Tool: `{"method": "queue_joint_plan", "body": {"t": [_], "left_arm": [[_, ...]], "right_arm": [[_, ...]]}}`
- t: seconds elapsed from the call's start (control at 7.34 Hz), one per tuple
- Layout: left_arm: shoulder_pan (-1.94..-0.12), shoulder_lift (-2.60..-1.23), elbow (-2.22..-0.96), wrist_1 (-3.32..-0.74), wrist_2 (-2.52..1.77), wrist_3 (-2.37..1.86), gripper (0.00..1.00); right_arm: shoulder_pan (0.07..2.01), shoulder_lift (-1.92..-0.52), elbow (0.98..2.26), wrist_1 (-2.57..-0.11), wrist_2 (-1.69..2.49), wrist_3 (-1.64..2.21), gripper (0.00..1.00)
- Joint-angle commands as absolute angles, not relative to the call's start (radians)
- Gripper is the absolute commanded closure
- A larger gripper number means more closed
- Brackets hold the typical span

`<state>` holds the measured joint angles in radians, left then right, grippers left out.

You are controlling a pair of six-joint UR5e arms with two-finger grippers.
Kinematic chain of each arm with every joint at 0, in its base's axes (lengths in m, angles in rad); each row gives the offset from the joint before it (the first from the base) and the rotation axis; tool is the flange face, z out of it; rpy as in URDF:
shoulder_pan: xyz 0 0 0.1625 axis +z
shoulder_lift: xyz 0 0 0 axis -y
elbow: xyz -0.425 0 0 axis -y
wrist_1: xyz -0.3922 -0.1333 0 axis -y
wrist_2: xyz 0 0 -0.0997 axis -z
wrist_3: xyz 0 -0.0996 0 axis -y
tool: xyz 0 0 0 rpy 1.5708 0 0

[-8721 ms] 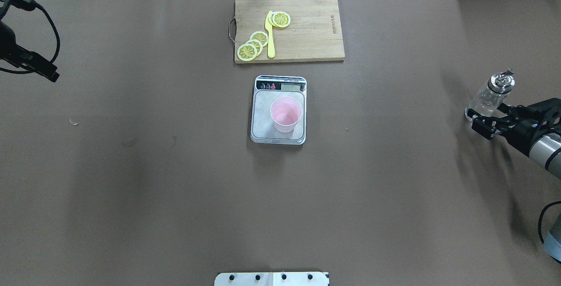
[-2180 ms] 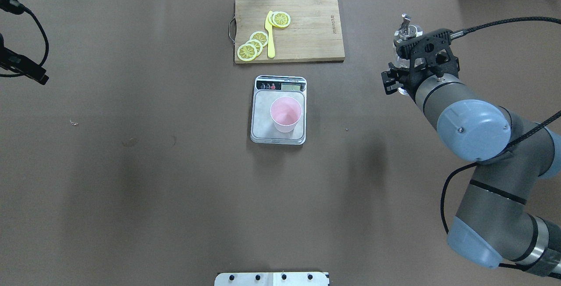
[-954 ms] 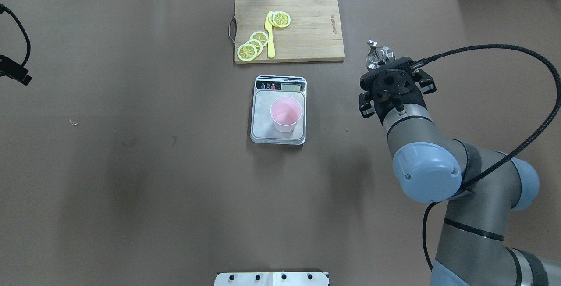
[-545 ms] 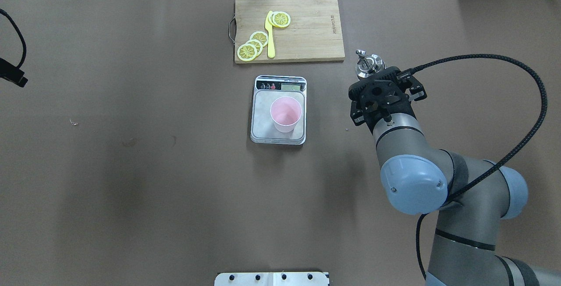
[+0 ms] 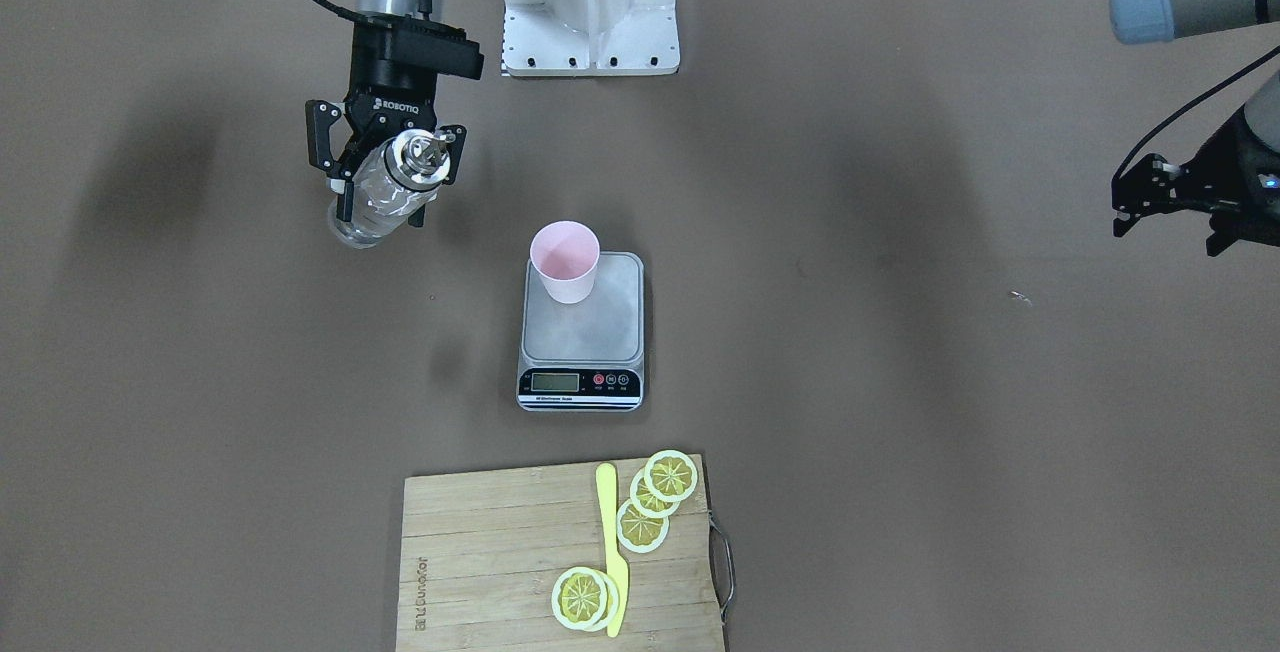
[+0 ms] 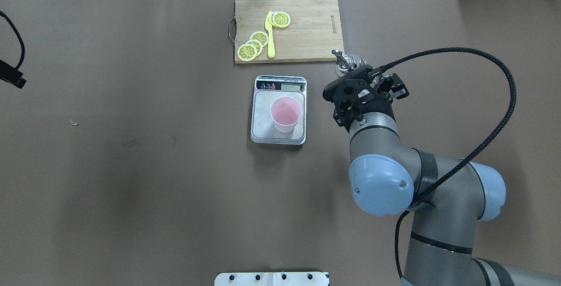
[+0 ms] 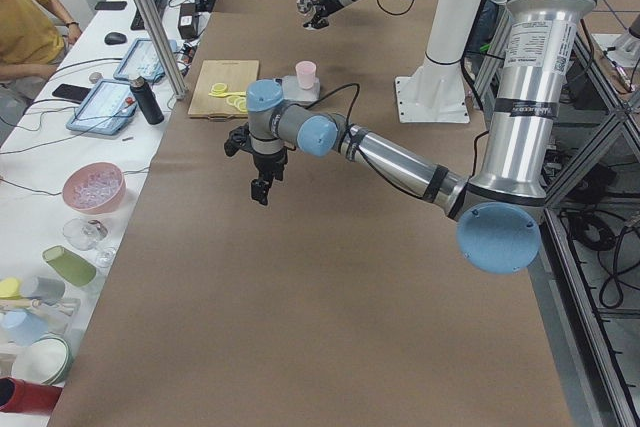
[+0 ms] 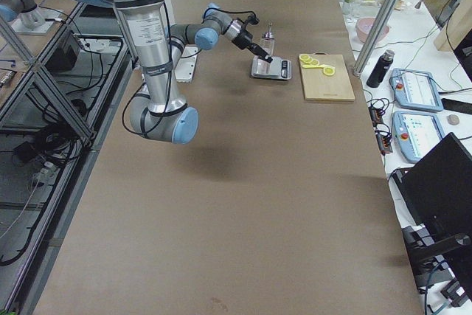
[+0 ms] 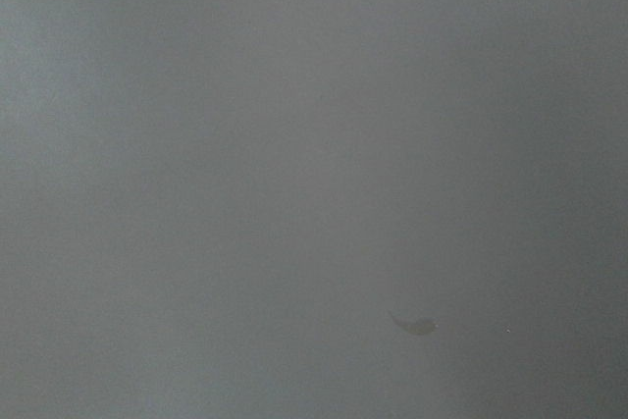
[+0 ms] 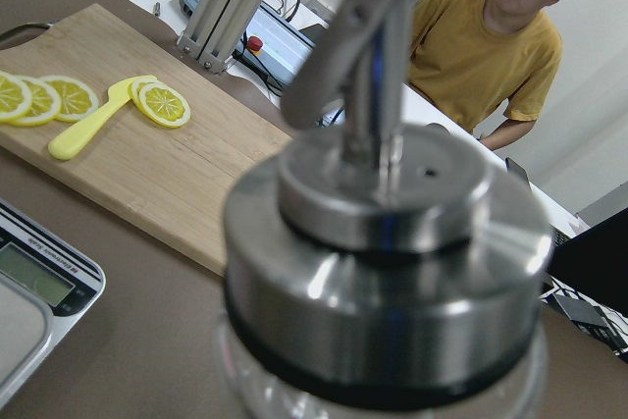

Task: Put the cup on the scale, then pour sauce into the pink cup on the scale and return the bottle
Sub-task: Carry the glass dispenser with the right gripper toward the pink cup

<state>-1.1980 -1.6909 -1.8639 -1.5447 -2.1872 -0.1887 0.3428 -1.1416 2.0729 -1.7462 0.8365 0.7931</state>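
Note:
The pink cup point(image 6: 285, 114) stands upright on the grey scale point(image 6: 263, 119), also in the front view as cup point(image 5: 565, 262) and scale point(image 5: 610, 317). My right gripper point(image 5: 385, 182) is shut on the clear bottle point(image 5: 375, 202) and holds it tilted above the table, just right of the scale in the overhead view. The bottle's silver pourer point(image 6: 346, 63) shows above the wrist and fills the right wrist view point(image 10: 392, 233). Clear liquid shows in the bottle. My left gripper point(image 5: 1165, 202) is open and empty, far out at the table's left side.
A wooden cutting board point(image 6: 307, 27) with lemon slices point(image 6: 252, 47) and a yellow knife point(image 6: 270, 36) lies just beyond the scale. The robot's white base plate point(image 5: 590, 2) is at the near edge. A person in yellow point(image 10: 481, 46) sits past the table's far edge.
My right arm has carried the bottle from the table's right edge leftward, close to the scale. My left gripper has drawn back further to the left. Cup and scale have not moved.

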Motion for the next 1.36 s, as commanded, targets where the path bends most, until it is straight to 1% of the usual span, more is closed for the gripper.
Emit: {"method": "queue_joint_plan", "body": {"t": [0.0,0.41,0.55,0.95,1.23], "left_arm": [[-1.198,-1.687,-1.864,-1.545,-2.187,-0.189,0.03],[-1.198,-1.687,-1.862,-1.545,-2.187,-0.189,0.03],[-1.198,-1.687,-1.858,-1.545,-2.187,-0.189,0.03],[-1.198,-1.686,-1.845,-1.549,-2.187,-0.189,0.03],[-1.198,-1.677,-1.842,-1.562,-2.187,-0.187,0.03]], "right_arm": [[0.342,-1.126,2.071,-1.796,0.831,0.793,0.98],[0.330,-1.091,2.053,-1.868,0.795,0.793,0.98],[0.325,-1.062,2.013,-1.879,0.779,0.793,0.98],[0.319,-1.051,1.984,-1.881,0.758,0.793,0.99],[0.318,-1.032,1.941,-1.882,0.738,0.793,1.00]]}}
